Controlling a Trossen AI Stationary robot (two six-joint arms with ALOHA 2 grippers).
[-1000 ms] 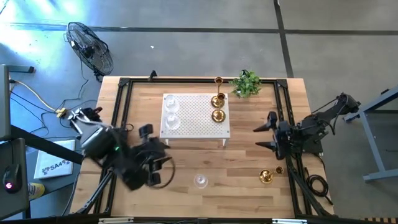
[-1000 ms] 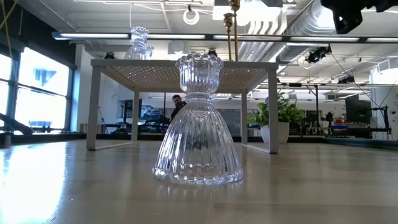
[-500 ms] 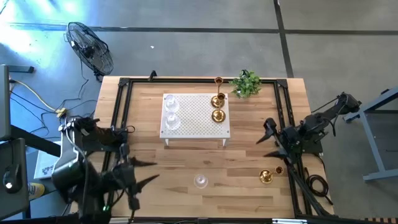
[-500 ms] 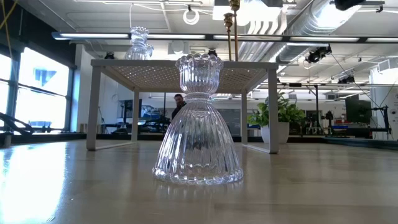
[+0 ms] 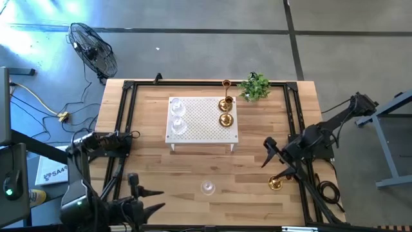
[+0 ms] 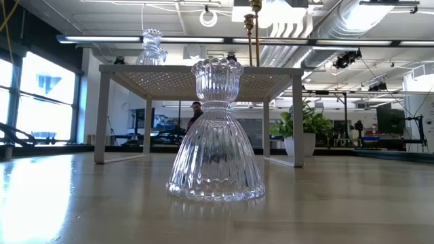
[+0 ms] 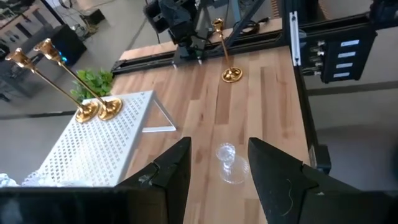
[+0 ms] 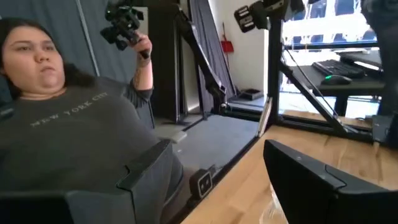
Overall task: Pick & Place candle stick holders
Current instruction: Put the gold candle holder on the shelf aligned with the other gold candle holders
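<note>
Nearest the table's front edge, the left gripper (image 5: 147, 200) hangs high at the left corner, its two dark fingers (image 7: 171, 171) parted with nothing between them. Just beyond it, a clear ribbed glass candle holder with a flared round base (image 5: 207, 187) stands upright on the bare wooden table (image 5: 257, 193), well apart from everything else; in the low view it fills the middle (image 6: 215, 132).

Over to the right at about the same depth, a shiny brass candle holder with a round foot and thin stem (image 5: 276, 182) stands near the table's right rail. The right gripper (image 5: 268, 153) hovers just beside it, a little farther back, jaws spread wide and empty.

Farther back, at mid-table, sits a white perforated platform on thin legs (image 5: 201, 132). Two clear glass holders (image 5: 177, 116) stand along its left side and two gold holders (image 5: 225, 111) on its right side. A small green leafy plant (image 5: 255, 86) stands at the far edge.

A person in a grey shirt (image 8: 74, 124) sits beyond the table, one hand (image 8: 143, 53) raised.
</note>
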